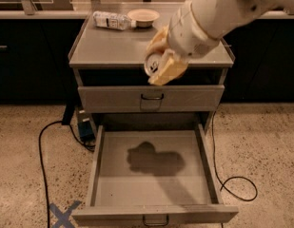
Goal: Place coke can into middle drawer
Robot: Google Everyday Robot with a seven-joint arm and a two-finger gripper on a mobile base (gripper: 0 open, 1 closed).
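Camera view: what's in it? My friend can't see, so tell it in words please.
The robot's claw, shut on the coke can, hangs by the front edge of a grey cabinet, above the open middle drawer. A bottle and a bowl sit on top.

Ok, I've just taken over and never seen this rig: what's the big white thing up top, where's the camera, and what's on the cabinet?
The white thing is the robot's arm. At its end the gripper, two yellowish fingers, is shut on the coke can, held over the cabinet's front edge. The one camera looks down from in front. On the cabinet top lie a plastic bottle and a small bowl. The upper drawer is closed; the middle drawer below is pulled open, its floor bare.
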